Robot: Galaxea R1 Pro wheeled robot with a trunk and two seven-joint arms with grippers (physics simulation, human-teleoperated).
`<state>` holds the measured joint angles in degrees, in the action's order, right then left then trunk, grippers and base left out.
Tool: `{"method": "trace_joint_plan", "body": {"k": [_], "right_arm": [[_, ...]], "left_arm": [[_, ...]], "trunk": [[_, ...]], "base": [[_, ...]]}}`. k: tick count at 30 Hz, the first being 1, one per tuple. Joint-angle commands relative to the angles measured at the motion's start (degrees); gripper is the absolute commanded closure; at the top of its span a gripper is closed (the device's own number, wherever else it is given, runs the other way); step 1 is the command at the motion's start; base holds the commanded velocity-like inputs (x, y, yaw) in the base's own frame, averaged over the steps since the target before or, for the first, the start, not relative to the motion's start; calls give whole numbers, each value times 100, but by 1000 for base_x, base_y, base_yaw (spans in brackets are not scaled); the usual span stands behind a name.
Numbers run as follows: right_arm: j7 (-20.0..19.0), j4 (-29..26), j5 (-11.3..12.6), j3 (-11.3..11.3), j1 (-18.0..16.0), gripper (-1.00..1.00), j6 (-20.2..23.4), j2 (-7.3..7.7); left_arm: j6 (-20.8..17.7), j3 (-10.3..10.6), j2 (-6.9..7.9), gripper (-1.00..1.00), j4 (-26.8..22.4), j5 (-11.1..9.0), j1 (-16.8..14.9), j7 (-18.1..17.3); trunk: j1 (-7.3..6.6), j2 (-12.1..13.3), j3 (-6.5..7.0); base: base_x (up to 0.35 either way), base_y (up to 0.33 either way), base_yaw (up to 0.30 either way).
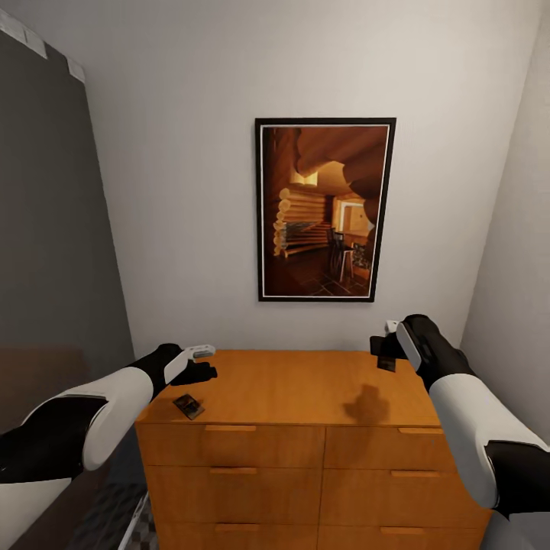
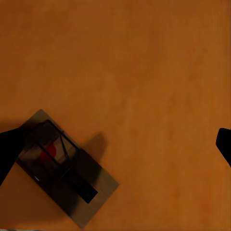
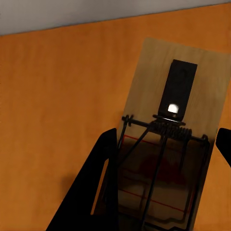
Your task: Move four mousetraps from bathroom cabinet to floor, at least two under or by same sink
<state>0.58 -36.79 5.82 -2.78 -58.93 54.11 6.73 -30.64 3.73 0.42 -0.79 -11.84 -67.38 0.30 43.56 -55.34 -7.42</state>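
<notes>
The orange-brown cabinet (image 1: 305, 386) stands against the white wall below me. One mousetrap (image 1: 188, 406) lies flat on its top near the front left corner. My left gripper (image 1: 205, 363) hovers open just above and behind it. In the left wrist view that mousetrap (image 2: 67, 166) lies on the cabinet top (image 2: 144, 72), near one dark fingertip (image 2: 9, 149). My right gripper (image 1: 388, 350) hangs above the cabinet's back right, shut on a second mousetrap (image 1: 386, 360). The right wrist view shows that mousetrap (image 3: 173, 139) clamped between the fingers (image 3: 96, 192), above the cabinet top (image 3: 57, 96).
A framed picture (image 1: 325, 210) of a log interior hangs on the wall above the cabinet. A dark grey wall (image 1: 46, 229) is close on the left and a white wall (image 1: 519, 252) on the right. A strip of patterned floor (image 1: 114, 512) shows at the cabinet's left foot.
</notes>
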Motion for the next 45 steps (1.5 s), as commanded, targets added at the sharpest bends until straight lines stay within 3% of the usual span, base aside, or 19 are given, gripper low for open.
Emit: {"method": "trace_joint_plan", "body": {"k": [1,22,29,34,37,41,45], "right_arm": [[5,-5,26,-10,-4,100,21,-1],[-16,-12,-20,-6,-4,100,34,47],[-29,-27,-20,-4,-4,100,45,62],[-31,-24,-27,-3,-4,100,47,65],[-33,-24,-87,-3,-4,100,47,62],[-38,-22,-181,-3,-4,100,47,59],[-39,-18,-232,-3,-4,100,42,59]], "left_arm": [[-30,40,1,-100,-8,-54,-3,4],[-119,31,-10,-100,-17,-69,-3,39],[-595,-5,-21,-100,-62,-81,-3,157],[-1010,21,-146,-100,-260,-371,-3,299],[-1576,28,-196,-100,-637,-666,-3,558],[-1966,25,-216,-100,-1031,-877,-3,817],[-2092,9,-225,-100,-1246,-960,-3,956]], "trunk": [[1,-7,-9],[1,-7,-9],[1,-7,-9],[1,-7,-9],[1,-7,-9],[1,-7,-9],[1,-7,-9]], "base": [[0,-7,14],[0,-1,159],[0,0,7],[0,0,1],[0,0,0],[0,0,0],[0,0,0]]}}
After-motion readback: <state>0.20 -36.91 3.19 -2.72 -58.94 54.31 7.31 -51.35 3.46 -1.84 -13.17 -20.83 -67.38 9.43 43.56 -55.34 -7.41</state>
